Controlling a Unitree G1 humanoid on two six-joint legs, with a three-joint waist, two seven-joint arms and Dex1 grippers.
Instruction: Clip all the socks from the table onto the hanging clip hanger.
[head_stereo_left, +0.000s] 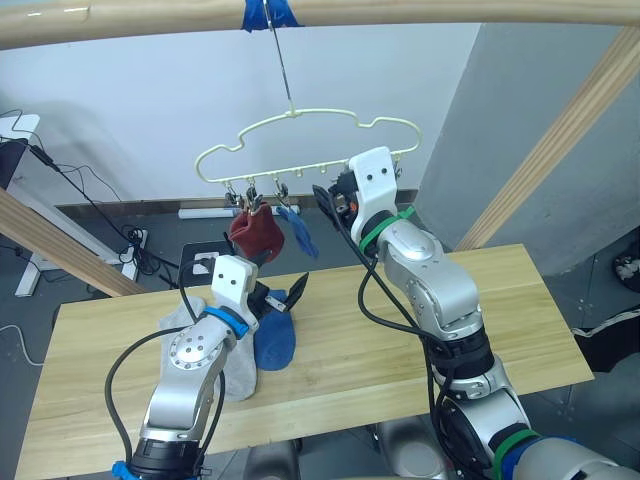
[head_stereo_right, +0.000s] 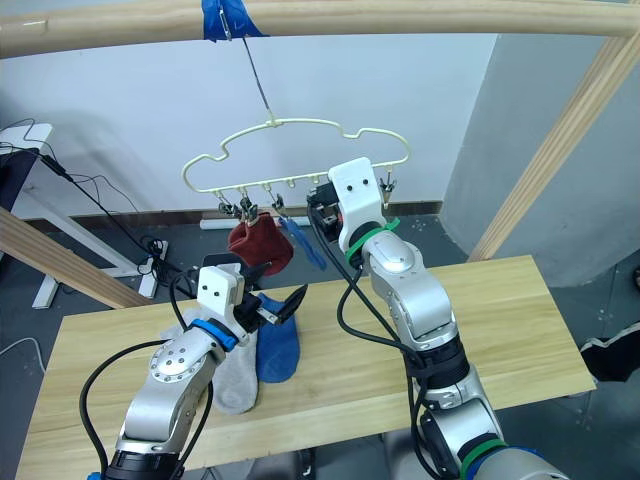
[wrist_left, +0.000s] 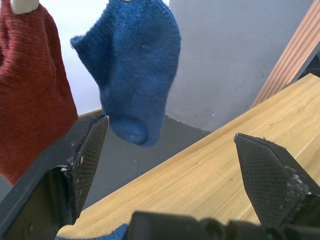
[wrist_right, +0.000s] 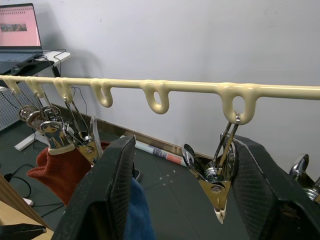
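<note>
Both grippers are spread, empty — the right gripper (wrist_right: 182, 185) raised at the clip hanger (head_stereo_left: 300, 135), the left gripper (wrist_left: 170, 165) beneath a hung blue sock (wrist_left: 135, 65), a red sock (head_stereo_left: 255, 232) beside it.

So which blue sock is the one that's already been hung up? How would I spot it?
Find the pale yellow clip hanger hanging from the wooden pole above the table. Two socks dangle from its clips: a red sock and, beside it toward the right gripper, the hung blue sock. The other blue sock lies flat on the table against a grey sock.
</note>
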